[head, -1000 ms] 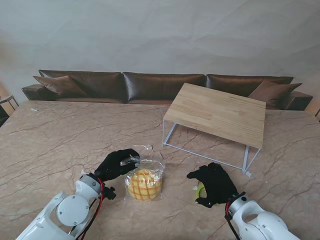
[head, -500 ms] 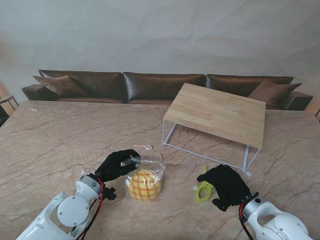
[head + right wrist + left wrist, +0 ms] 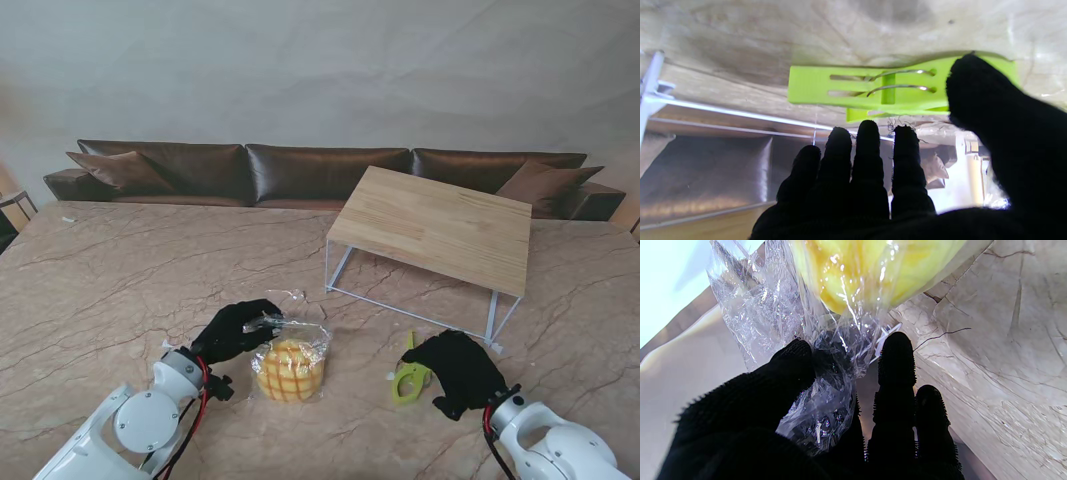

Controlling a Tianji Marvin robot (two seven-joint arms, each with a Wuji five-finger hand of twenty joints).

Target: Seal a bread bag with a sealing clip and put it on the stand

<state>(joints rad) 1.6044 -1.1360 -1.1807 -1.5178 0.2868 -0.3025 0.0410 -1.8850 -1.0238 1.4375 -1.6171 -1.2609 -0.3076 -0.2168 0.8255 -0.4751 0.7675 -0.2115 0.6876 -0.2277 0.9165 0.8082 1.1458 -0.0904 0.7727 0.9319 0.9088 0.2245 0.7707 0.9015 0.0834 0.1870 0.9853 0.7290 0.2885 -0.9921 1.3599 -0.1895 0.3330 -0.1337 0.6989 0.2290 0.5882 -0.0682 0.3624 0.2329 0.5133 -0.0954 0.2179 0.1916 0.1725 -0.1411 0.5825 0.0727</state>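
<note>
The clear bread bag (image 3: 291, 366) holding a yellow bun lies on the marble table nearer to me, left of centre. My left hand (image 3: 234, 331) is shut on the bag's crumpled neck (image 3: 826, 373), with the film pinched between the thumb and fingers (image 3: 895, 360). The green sealing clip (image 3: 407, 379) lies on the table to the right of the bag, one arm tilted up. My right hand (image 3: 461, 370) is just right of it, fingers spread. The thumb (image 3: 973, 86) is clear of the clip's end (image 3: 870, 88). The wooden-topped stand (image 3: 436, 225) is farther back on the right.
The stand's white wire legs (image 3: 412, 312) reach the table just beyond the clip and my right hand. A brown sofa (image 3: 300, 170) runs behind the table's far edge. A bare stretch of marble (image 3: 120, 270) lies at the left.
My right hand slid right and back off the clip, uncovering it. The left hand and the bag have stayed put.
</note>
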